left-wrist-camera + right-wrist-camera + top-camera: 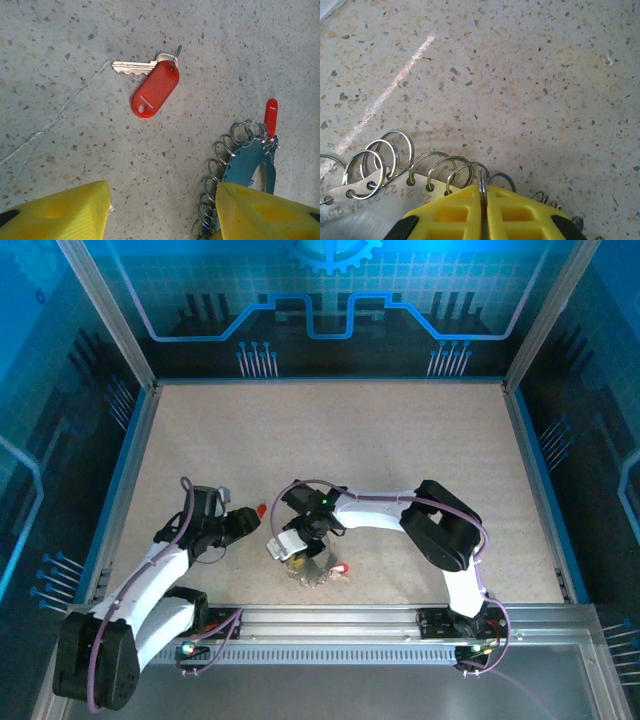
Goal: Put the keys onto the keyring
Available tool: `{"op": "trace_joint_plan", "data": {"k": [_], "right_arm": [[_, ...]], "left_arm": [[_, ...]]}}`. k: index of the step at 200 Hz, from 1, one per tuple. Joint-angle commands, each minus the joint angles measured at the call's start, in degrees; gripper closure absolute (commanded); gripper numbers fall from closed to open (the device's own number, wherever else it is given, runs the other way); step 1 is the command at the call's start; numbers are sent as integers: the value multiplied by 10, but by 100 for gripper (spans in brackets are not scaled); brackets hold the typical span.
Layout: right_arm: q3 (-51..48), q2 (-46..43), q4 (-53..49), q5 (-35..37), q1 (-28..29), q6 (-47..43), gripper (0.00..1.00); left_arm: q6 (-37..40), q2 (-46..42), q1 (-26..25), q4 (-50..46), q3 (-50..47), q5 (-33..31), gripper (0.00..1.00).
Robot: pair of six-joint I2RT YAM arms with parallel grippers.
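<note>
The right arm (380, 510) bends inward and down, right pincer (482, 194) closed tight on a keyring (370, 212) loop; left pincer (162, 200) hovers open, empty, nearby.

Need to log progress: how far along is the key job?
Done: one red tag seems attached to the keyring. In hand: the right fingers are shut on one of its small rings. Remaining: the red-tagged key lies loose ahead of the open left fingers.

The keyring (240, 167) is a flat, ring-shaped plate. Small silvery split rings (395, 150) threaded through numbered holes line its rim. A silvery key (131, 67) with a red oblong tag (155, 89) lies flat, apart from the keyring. A second red tag (270, 116) sits at the keyring's rim.
</note>
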Motion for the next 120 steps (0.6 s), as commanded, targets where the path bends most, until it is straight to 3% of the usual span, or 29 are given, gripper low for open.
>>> {"op": "trace_joint_plan", "data": {"k": [1,53,98,120], "right_arm": [[-12,-8,-9,-9,-5,5,96],[-86,-96,68,-56,-30,65,97],[-185,-198,193,-90,-68,149,100],[-246,-254,269,-123,-97,208,100]], "left_arm": [[5,-13,-2,-4,1,4,41],[35,-64,-22,90,1,40,43],[157,-84,-130,249,-17,49,45],[199,-83,-147,329,-21,104,49]]}}
